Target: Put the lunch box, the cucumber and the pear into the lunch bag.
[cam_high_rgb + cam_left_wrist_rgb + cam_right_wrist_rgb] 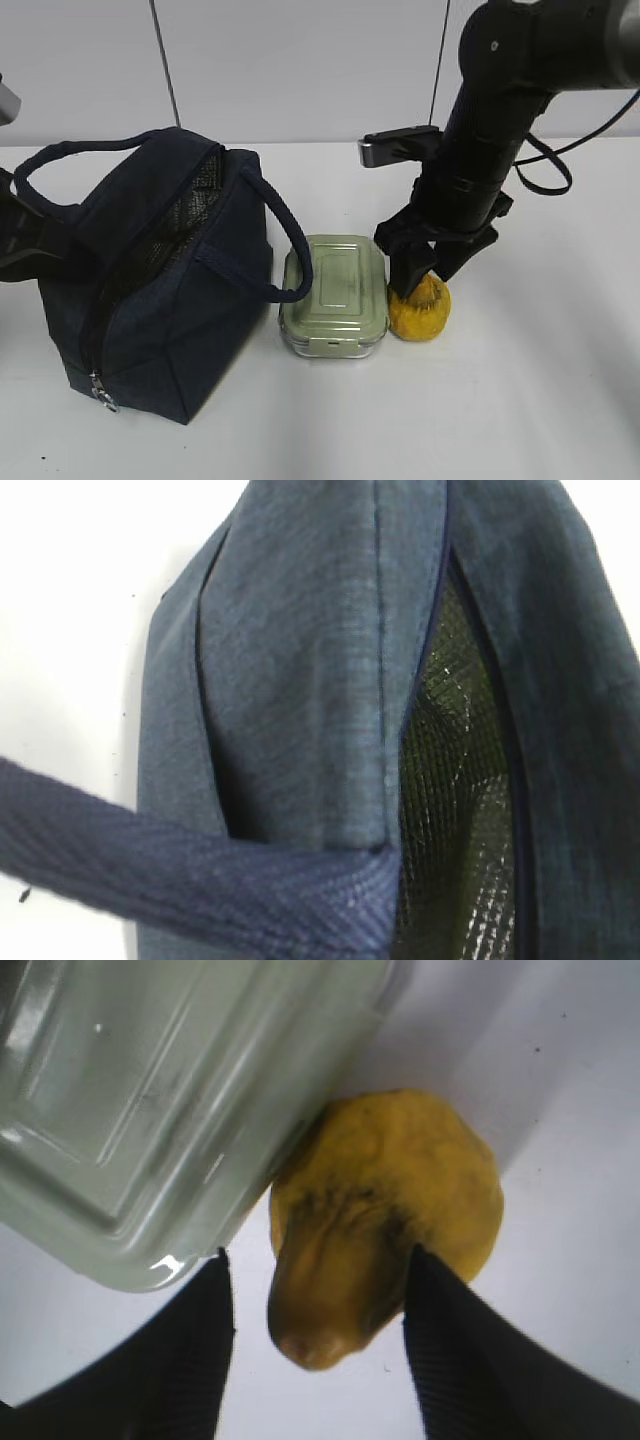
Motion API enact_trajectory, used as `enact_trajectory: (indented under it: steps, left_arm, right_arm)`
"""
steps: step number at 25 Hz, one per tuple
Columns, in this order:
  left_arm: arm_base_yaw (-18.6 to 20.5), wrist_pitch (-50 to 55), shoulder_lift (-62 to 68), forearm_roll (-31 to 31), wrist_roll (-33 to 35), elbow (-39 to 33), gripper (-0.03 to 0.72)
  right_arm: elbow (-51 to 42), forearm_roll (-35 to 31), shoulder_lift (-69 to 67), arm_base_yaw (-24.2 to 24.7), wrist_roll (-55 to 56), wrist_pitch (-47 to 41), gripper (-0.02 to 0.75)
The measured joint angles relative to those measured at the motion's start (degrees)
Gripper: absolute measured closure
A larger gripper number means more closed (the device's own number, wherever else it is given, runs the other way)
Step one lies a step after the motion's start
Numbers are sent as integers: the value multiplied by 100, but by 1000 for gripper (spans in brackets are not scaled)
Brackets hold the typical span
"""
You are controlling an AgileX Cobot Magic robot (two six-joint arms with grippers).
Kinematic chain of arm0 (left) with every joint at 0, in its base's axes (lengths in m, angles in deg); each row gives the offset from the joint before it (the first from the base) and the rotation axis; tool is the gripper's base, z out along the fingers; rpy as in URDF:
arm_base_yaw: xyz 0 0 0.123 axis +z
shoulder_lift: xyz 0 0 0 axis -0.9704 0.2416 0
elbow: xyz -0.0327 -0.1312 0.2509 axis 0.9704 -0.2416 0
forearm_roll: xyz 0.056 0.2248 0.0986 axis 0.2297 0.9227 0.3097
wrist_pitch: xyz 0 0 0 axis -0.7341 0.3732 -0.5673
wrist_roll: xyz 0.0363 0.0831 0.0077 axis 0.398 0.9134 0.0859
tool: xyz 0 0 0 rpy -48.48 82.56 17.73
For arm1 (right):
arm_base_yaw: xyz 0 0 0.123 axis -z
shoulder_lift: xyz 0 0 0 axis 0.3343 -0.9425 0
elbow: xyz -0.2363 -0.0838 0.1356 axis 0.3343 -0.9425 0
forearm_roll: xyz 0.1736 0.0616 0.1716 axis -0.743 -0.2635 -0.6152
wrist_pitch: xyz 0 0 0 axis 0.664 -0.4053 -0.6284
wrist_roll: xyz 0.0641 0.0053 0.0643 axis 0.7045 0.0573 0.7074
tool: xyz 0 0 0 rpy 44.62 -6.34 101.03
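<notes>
The dark navy lunch bag stands at the left with its top unzipped and its mesh-like lining showing; it fills the left wrist view, with a handle strap across the bottom. The pale green lunch box sits beside the bag. The yellow pear lies against its right side. My right gripper is open over the pear, one finger on each side of its brownish stem end. The lunch box and pear show below it. The cucumber is out of view. My left gripper's fingers do not show.
A dark part of the left arm sits at the left edge against the bag's side. One bag handle droops over the lunch box's left edge. The zipper pull hangs at the bag's front corner. White table surrounds everything.
</notes>
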Motion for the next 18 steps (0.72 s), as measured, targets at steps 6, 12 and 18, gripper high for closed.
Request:
enact_trajectory:
  steps: [6, 12, 18]
  left_arm:
    - [0, 5, 0, 12, 0, 0, 707]
    - [0, 10, 0, 22, 0, 0, 707]
    - [0, 10, 0, 22, 0, 0, 707]
  right_arm:
    - [13, 554, 23, -38, 332, 69, 622]
    - [631, 311, 968, -159, 209, 264, 632]
    - [1350, -1466, 1330, -804, -1064, 664, 634]
